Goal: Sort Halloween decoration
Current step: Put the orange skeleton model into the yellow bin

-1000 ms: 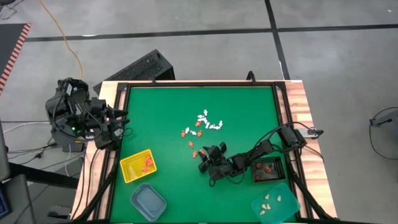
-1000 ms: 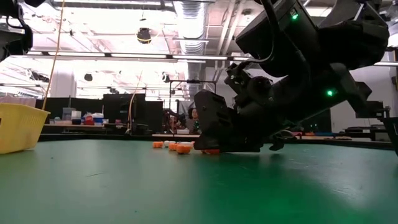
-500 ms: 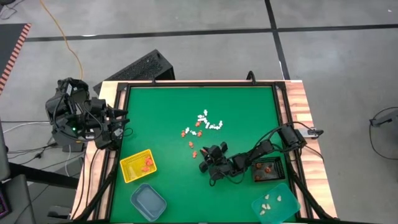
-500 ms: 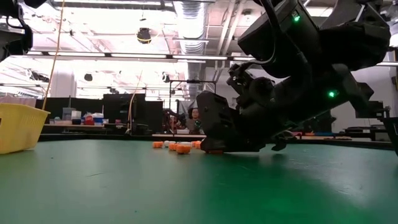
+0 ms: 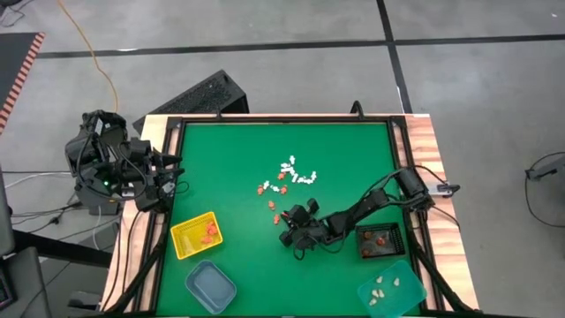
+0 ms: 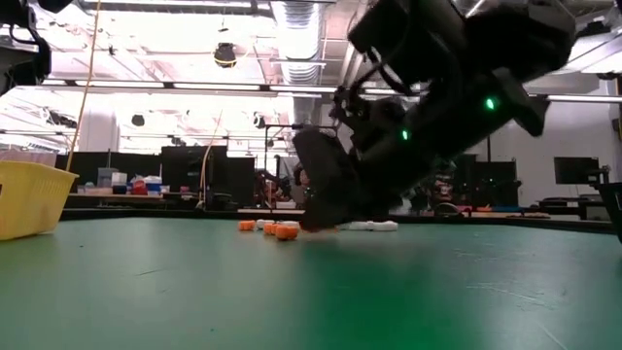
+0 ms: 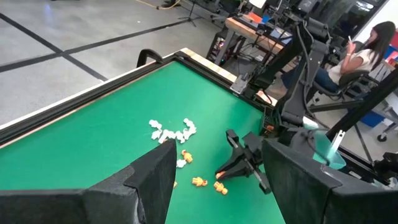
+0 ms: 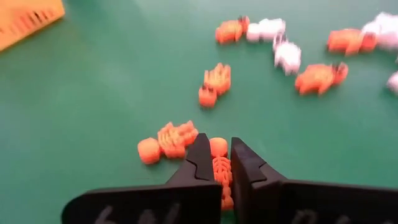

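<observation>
On green mat, right tool (image 8: 216, 167) pinches orange trinket (image 8: 221, 171).

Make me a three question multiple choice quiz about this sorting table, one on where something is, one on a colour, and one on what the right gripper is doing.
1. Where is the left gripper?
A. Over the teal tray
B. At the table's left edge, away from the trinkets
C. Inside the black tray

2. What colour are the trinkets in the yellow tray?
A. Orange
B. White
C. Blue

3. What is the right gripper doing?
A. Hanging open above the pile
B. Closed on an orange trinket at the mat
C. Holding a white trinket over a tray

Answers: 1 B, the high view shows it parked at the left rail. 2 A, orange pieces lie inside. 3 B, the right wrist view shows the fingers pinching an orange piece.
</observation>
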